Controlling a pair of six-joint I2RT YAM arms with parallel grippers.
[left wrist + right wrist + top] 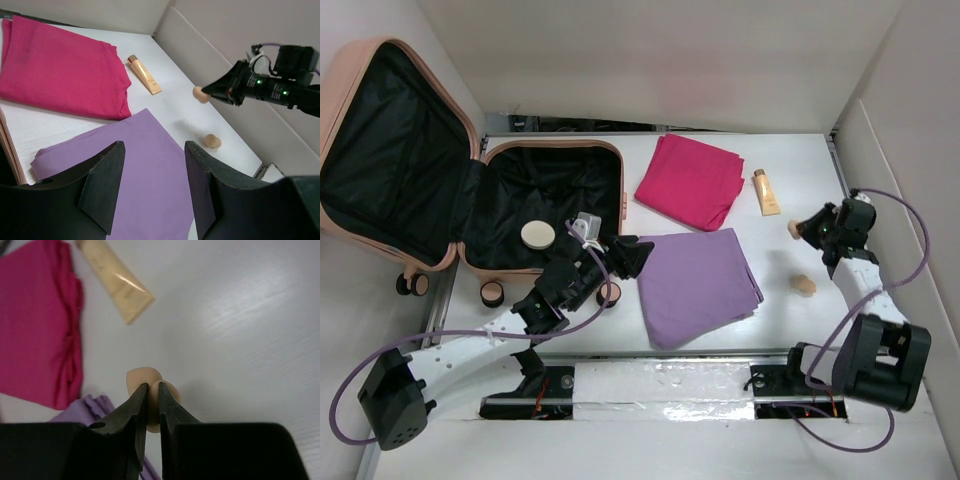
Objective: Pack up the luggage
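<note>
The luggage (342,72), a peach-pink suitcase, lies open at the left with its black lining showing. A round cream compact (537,235) rests in its lower half. My left gripper (632,255) hovers by the suitcase's right edge, over the back-left corner of a folded purple cloth (145,165). It is open (154,144) with nothing between its fingers. My right gripper (153,386) is shut on a beige makeup sponge (142,375) and holds it above the table at the right (794,229). A second beige sponge (805,285) lies on the table nearer the front.
A folded magenta cloth (690,180) lies at the back centre, with a beige cosmetic tube (766,192) to its right. White walls close in the table at the back and right. The suitcase's caster wheels (492,293) stick out at its near edge.
</note>
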